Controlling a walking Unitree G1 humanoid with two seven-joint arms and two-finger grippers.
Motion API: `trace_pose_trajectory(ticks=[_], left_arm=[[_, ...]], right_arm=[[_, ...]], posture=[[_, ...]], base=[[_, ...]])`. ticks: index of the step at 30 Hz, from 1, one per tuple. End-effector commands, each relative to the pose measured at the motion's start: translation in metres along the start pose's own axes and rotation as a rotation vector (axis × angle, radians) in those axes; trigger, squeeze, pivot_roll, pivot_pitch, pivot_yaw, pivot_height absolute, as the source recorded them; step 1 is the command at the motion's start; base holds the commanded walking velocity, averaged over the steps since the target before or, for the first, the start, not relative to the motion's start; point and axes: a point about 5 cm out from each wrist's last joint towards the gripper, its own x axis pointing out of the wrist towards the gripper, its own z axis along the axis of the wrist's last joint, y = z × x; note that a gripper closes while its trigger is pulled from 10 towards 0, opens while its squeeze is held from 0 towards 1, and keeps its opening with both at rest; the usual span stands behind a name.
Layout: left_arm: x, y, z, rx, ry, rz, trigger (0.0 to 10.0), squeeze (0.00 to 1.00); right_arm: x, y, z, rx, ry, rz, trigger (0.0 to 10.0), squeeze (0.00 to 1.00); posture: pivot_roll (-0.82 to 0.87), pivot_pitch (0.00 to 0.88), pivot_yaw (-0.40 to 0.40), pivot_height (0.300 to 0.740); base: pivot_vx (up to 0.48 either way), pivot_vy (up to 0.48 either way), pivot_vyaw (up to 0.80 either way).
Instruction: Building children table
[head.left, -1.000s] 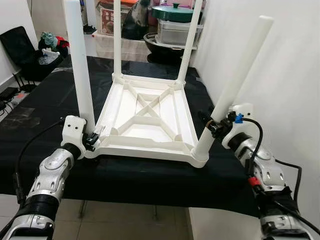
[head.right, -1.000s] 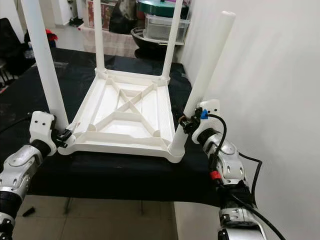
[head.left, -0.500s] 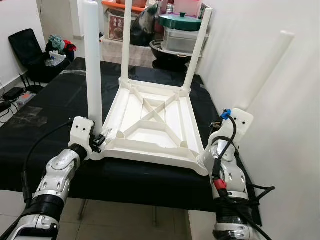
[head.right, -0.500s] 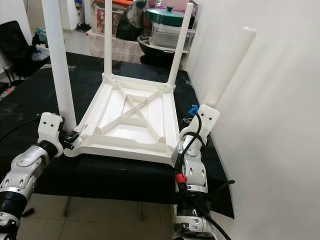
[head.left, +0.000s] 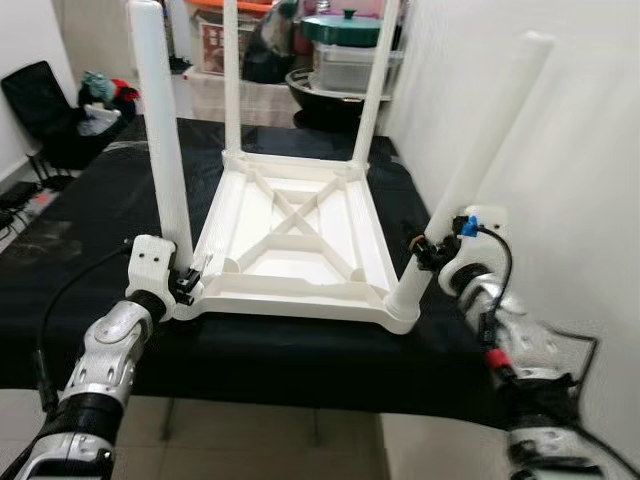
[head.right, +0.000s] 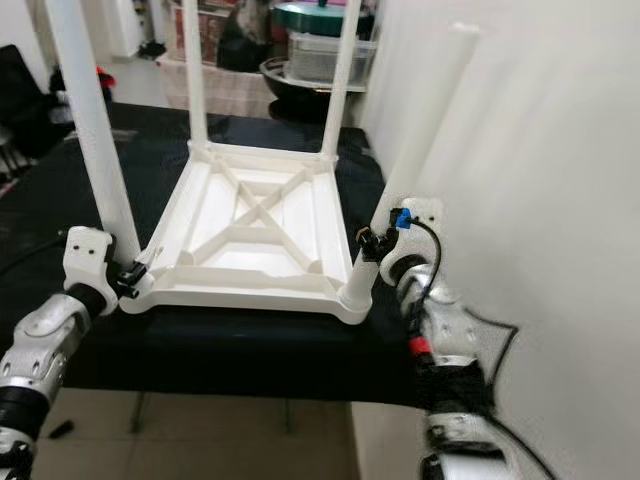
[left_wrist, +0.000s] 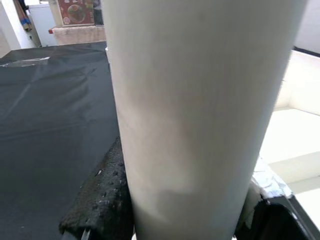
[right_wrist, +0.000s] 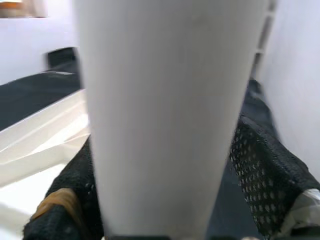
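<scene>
A white plastic children's table (head.left: 300, 245) lies upside down on a black-covered surface (head.left: 90, 230), its four legs pointing up. My left gripper (head.left: 185, 285) is shut on the near-left leg (head.left: 162, 130) close to its base; the leg (left_wrist: 195, 110) sits between the black pads (left_wrist: 100, 200). My right gripper (head.left: 428, 252) is shut on the near-right leg (head.left: 480, 150), which leans outward to the right; the same leg (right_wrist: 165, 115) stands between the padded fingers (right_wrist: 260, 170). The two far legs (head.left: 232, 75) stand upright.
A white wall (head.left: 590, 150) runs close along the right side of the table. Behind the black surface are a black chair (head.left: 45, 100) at the left and stacked bins and a green-lidded pot (head.left: 345, 25). The tiled floor (head.left: 270, 450) lies below the near edge.
The camera view has shifted. My right arm has swung back out to the right, and its gripper stays on the near-right leg. The left gripper keeps its hold on the near-left leg.
</scene>
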Motion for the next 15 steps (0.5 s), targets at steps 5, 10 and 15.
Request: trace_pose_trajectory(ticks=[5, 10, 15], left_arm=[[-0.007, 0.015, -0.005, 0.023, 0.034, 0.054, 10.0, 0.00], [-0.007, 0.016, -0.004, 0.030, 0.035, 0.052, 10.0, 0.00], [-0.005, 0.015, -0.005, 0.030, 0.038, 0.050, 10.0, 0.00]], right_arm=[[-0.001, 0.013, -0.023, 0.007, 0.093, 0.127, 0.0, 0.00], [-0.002, 0.014, -0.034, 0.022, 0.142, 0.097, 0.0, 0.00], [-0.011, -0.042, -0.060, 0.250, 0.226, -0.740, 0.0, 0.00]], posture=[[0.09, 0.000, -0.119, 0.740], [0.10, 0.000, -0.111, 0.740], [0.08, 0.000, -0.094, 0.740]], base=[[0.000, 0.000, 0.00], [0.000, 0.000, 0.00], [0.000, 0.000, 0.00]])
